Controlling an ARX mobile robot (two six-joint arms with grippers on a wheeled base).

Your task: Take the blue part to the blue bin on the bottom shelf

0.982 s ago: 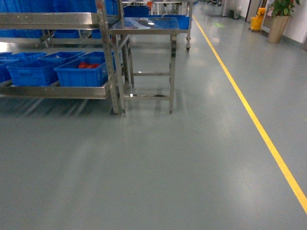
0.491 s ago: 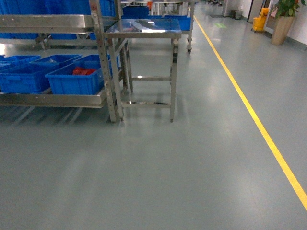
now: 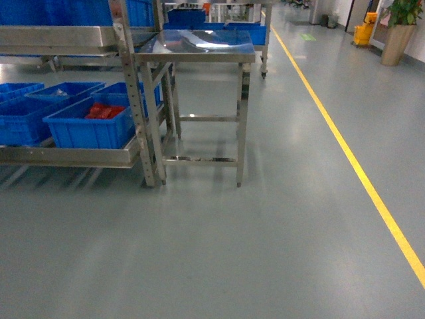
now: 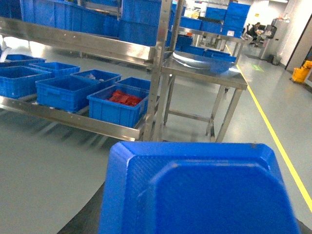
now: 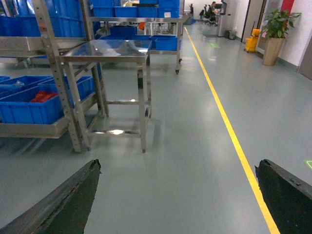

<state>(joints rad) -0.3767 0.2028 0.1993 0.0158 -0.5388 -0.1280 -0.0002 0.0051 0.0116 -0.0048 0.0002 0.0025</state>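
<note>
The blue part, a flat plastic piece with cut corners, fills the bottom of the left wrist view. It hides the jaws of my left gripper, which holds it; only one dark finger shows at its lower left. The bottom shelf is the low steel tier of the rack at left, and it carries several blue bins. The nearest blue bin holds red pieces, and it shows in the left wrist view too as the blue bin. My right gripper hangs open over bare floor. Neither gripper shows in the head view.
A flat-topped steel table stands right beside the rack's corner post. An upper rack tier carries more blue bins. A yellow floor line runs along the right. A potted plant stands far back right.
The rack and the table have grown larger and lower in the head view, and the bins have slid left. The robot has rolled closer to them.
</note>
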